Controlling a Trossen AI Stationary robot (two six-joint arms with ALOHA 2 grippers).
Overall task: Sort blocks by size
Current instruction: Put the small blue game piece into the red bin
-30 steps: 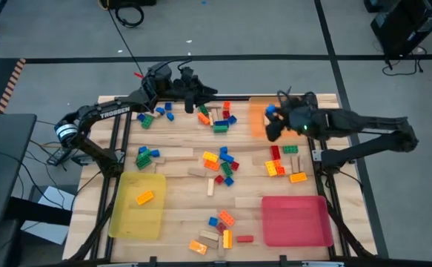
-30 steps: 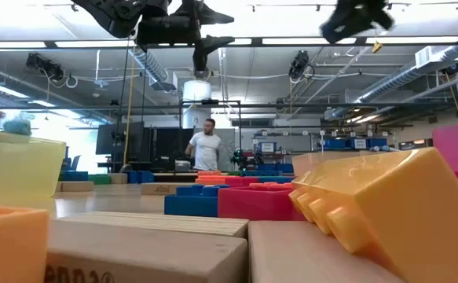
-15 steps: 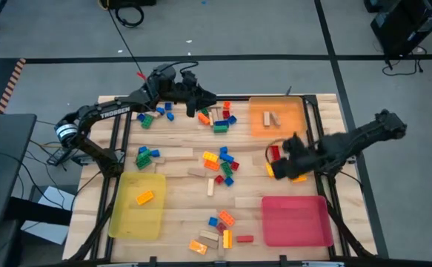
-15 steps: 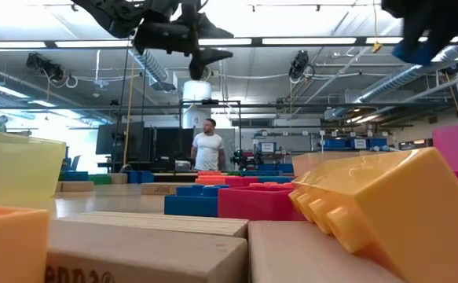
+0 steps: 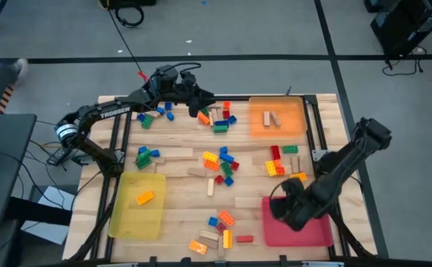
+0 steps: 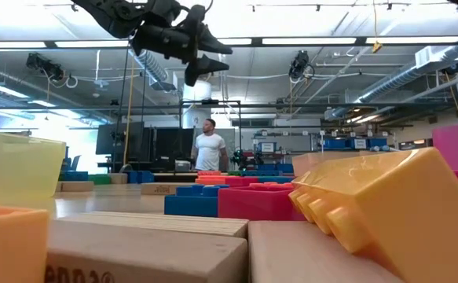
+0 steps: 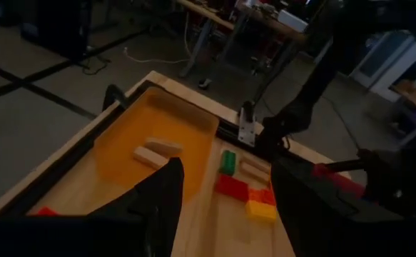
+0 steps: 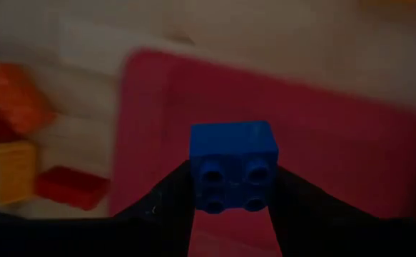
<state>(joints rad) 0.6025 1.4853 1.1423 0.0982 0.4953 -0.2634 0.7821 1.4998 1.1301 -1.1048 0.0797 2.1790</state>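
Blocks scattered across the table look light, rigid and slick-sided, best pinched on opposite flat faces. At upper left of the high view the left tool hangs empty, fingers apart. At lower right the right tool pinches a small blue block over the red tray.

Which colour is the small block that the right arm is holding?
Blue block; the right wrist view shows it best.

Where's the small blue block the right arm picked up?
The blue block is gripped in the right claw, held above the left edge of the red tray, at the table's front right in the high view.
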